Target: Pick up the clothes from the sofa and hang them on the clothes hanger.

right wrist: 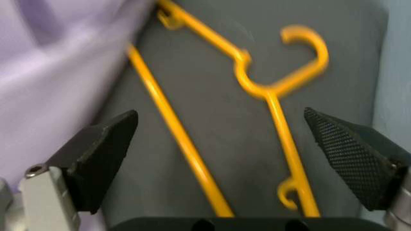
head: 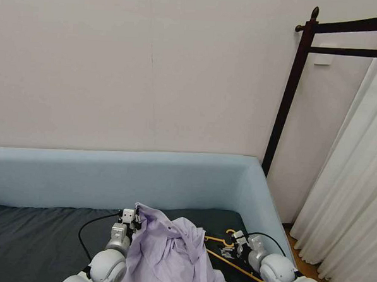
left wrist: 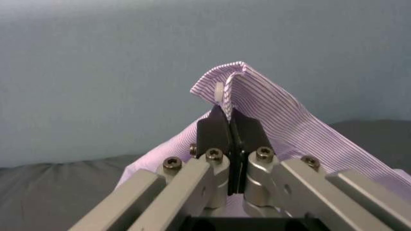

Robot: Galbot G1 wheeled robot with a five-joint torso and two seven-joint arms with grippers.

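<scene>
Shirt (head: 170,257), pale lilac w/ fine stripes, is seen heaped at the near edge of the light-blue sofa (head: 193,179), on the dark grey seat cushion (head: 38,240). One corner is raised above the rest of the heap. That corner is pinched by the left gripper (head: 129,217), which is positioned well above the seat at the shirt's left side. In the left wrist view the black pads (left wrist: 213,132) are pressed together on a fold of the striped cloth (left wrist: 282,113). The fabric is peaked up beyond the pads, and a small white button (left wrist: 220,89) is seen near the top of the peak.

The right gripper (head: 237,239) is placed low over the seat at the shirt's right side, near the sofa's right arm. Its fingers (right wrist: 103,149) are spread wide and nothing is gripped btw. them. A yellow hanger (head: 236,260) is laid flat on the cushion directly under that gripper. In the right wrist view the hook (right wrist: 301,53) and the plastic shoulder arm and bottom bar are framed btw. the open fingers, and one end of the hanger is covered by the shirt's edge.

A dark wooden clothes rack (head: 291,89) is stood at the far right, beyond the sofa's end and against the wall, well apart from the shirt. A white curtain (head: 356,200) is hung just beside it.
</scene>
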